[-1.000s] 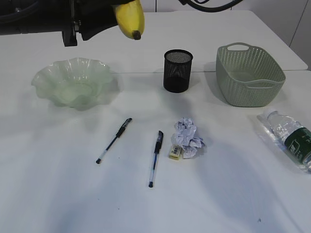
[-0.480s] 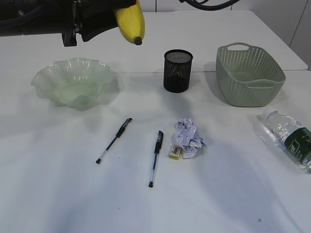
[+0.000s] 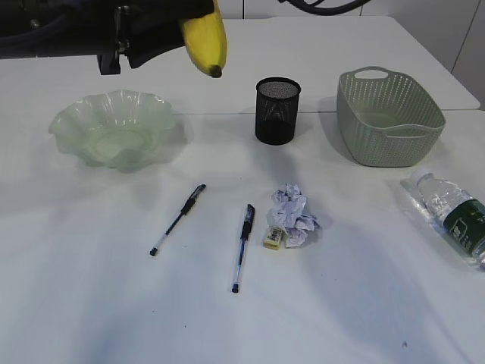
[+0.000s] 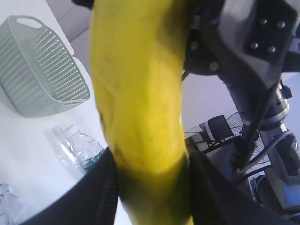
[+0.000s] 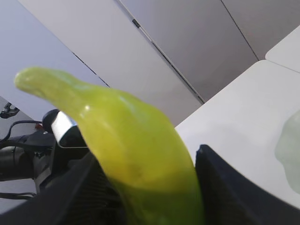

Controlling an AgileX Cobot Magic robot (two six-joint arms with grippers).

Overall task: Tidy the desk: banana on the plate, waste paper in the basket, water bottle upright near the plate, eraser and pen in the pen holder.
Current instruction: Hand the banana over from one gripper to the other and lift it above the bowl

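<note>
High over the table's back left, the yellow banana (image 3: pixel 204 38) hangs tip down, above and right of the frilled green glass plate (image 3: pixel 76 114). My left gripper (image 4: pixel 152 187) is shut on the banana (image 4: pixel 140 93). My right gripper (image 5: pixel 150 187) stands around the banana (image 5: pixel 136 150) too, open, with a thin gap at one finger. Two pens (image 3: pixel 178 220) (image 3: pixel 242 246), a yellow eraser (image 3: pixel 273 237) and crumpled waste paper (image 3: pixel 295 212) lie mid-table. The water bottle (image 3: pixel 455 216) lies on its side at the right edge. The black mesh pen holder (image 3: pixel 277 110) and green basket (image 3: pixel 390 117) stand behind.
The left arm's dark body (image 3: pixel 61 34) stretches across the top left above the plate. The eraser touches the paper's left side. The table's back edge runs just behind the basket, whose wall (image 4: pixel 37 70) also shows in the left wrist view.
The banana's dark tip has swung a little lower and the left arm has edged downward. Nothing on the table has moved.
</note>
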